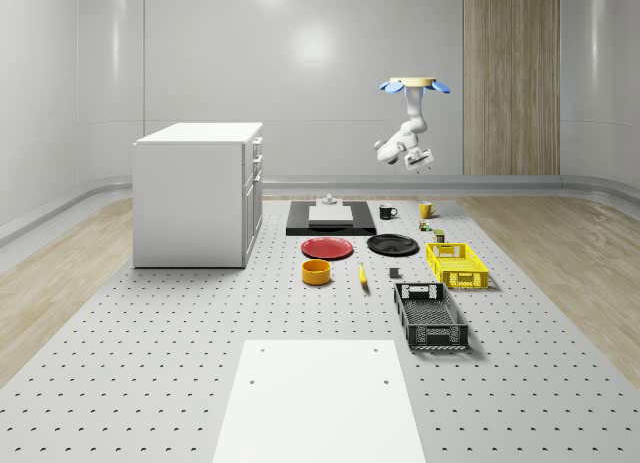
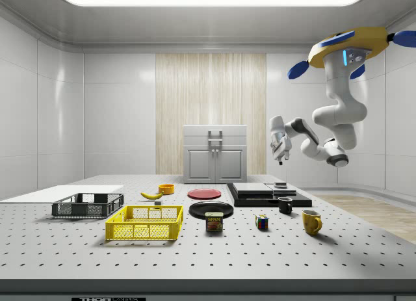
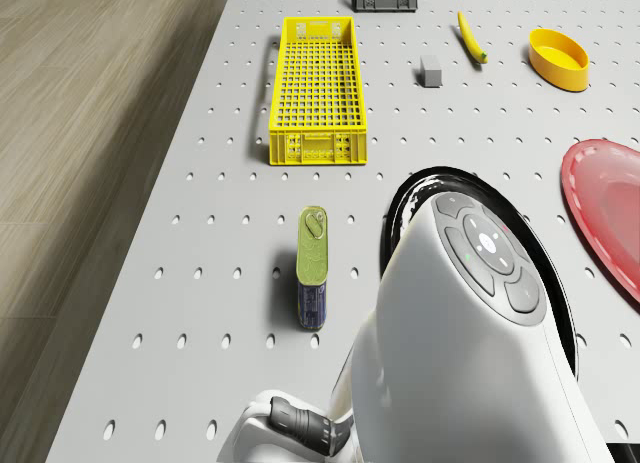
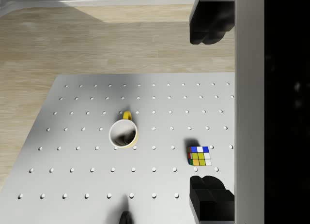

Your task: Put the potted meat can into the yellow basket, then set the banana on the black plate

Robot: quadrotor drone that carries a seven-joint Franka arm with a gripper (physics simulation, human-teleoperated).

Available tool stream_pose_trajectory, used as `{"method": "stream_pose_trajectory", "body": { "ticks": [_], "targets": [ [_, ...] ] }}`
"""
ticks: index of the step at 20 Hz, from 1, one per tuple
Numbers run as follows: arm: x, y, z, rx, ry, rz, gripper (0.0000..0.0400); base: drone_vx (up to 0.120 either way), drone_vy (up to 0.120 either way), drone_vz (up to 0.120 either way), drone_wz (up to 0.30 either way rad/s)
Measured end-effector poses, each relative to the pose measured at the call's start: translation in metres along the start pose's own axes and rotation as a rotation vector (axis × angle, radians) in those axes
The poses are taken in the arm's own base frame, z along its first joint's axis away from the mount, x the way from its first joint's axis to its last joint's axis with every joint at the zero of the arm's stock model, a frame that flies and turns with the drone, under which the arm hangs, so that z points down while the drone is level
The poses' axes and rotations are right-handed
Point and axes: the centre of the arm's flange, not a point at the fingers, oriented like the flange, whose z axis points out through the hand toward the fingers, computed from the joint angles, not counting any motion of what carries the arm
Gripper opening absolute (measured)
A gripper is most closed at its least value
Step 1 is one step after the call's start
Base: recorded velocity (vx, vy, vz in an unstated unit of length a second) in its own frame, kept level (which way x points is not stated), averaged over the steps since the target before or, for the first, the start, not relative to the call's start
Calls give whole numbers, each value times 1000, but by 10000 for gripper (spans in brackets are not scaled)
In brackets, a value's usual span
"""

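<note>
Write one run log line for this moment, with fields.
drone: hovering high above table's far end | gripper: open, empty, in air | potted meat can: on table, outside yellow basket | banana: on table

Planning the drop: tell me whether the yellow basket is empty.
Empty. The yellow basket shows bare mesh floor; the potted meat can stands on the table outside it.

Potted meat can (image 3: 313, 268) stands near yellow basket (image 3: 316, 90); banana (image 3: 471, 37) beyond black plate (image 1: 392, 245).

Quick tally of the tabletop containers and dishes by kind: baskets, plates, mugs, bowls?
Baskets: 2, yellow basket and black basket
Plates: 2, red plate and black plate
Mugs: 2, yellow mug and black mug
Bowls: 1, orange bowl
Total: 7
</note>
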Motion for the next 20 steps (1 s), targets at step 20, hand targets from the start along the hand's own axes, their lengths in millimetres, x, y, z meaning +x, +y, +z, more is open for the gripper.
{"method": "stream_pose_trajectory", "body": {
  "ticks": [20],
  "targets": [
    [-23, -22, 4, -224, 235, -8, 400, 120, 0, -120, 0]
  ]
}}
